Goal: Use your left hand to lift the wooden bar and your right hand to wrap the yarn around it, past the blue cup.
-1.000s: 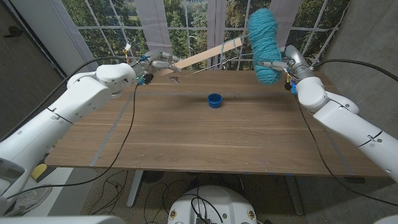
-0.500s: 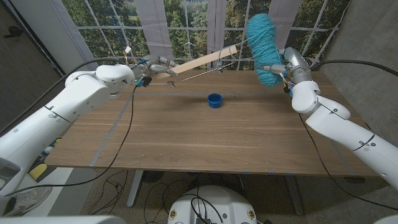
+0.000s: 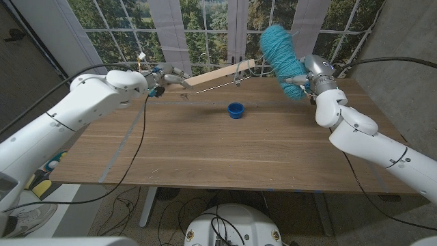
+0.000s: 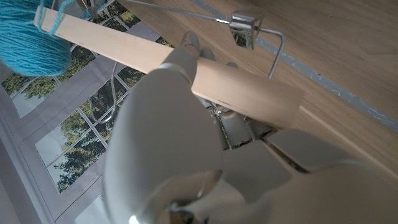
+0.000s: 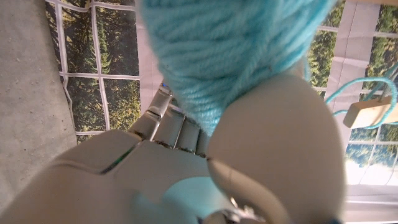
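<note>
Left hand (image 3: 172,74) fingers pinch long pale wooden bar (image 3: 220,72); right hand (image 3: 305,76) clutches teal yarn skein (image 3: 280,51). Risk: taut strand tugs bar loose.

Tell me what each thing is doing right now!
wooden bar: lifted off the table, tilted, held at one end by the left hand
yarn: skein held up by the right hand, strand reaching the bar's far end
blue cup: upright on the table
</note>
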